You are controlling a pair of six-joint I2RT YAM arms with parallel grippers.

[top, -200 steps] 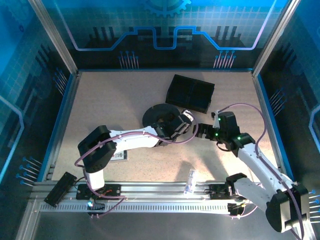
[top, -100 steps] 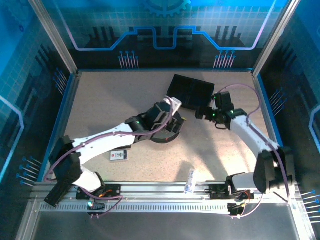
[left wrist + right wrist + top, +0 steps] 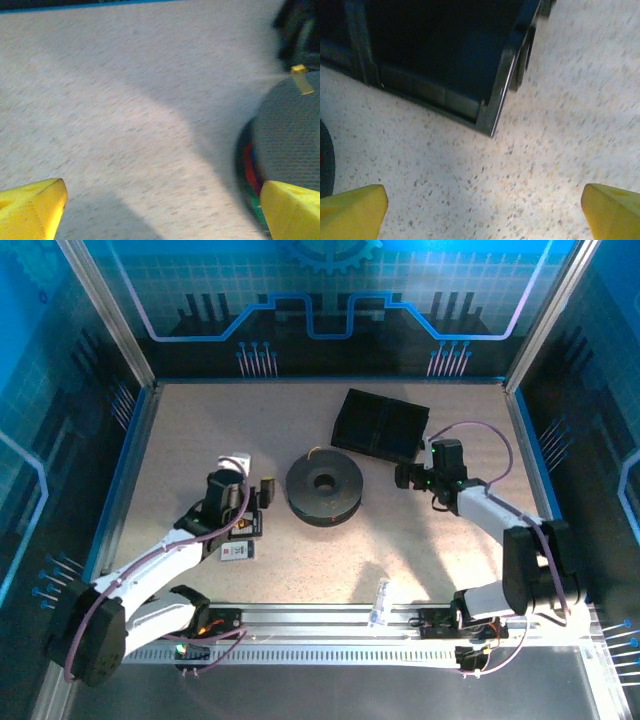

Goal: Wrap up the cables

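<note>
Since half a second ago the left arm has swung back off the middle of the table, so the black spool (image 3: 324,487) that it covered is now in plain sight. The right arm has barely shifted.

The left gripper (image 3: 263,505) hangs just left of the spool, released, its yellow fingers (image 3: 31,207) spread wide with only bare table (image 3: 125,115) between them. The right gripper (image 3: 482,210) is likewise released and holds nothing; it hovers over the tabletop beside the near right corner of the black box (image 3: 445,55).

The cables (image 3: 248,166) sit wound on the spool, between the two grippers and near the box. In the left wrist view they show as red, green and blue bands curving round the rim under the grey top disc. The coil lies flat, so it has no long axis across the table; its winding axis stands upright. A yellow tab (image 3: 301,80) sticks out at the spool's far edge, pointing away from the arms' bases. A small card (image 3: 236,551) lies near the left arm.
</note>
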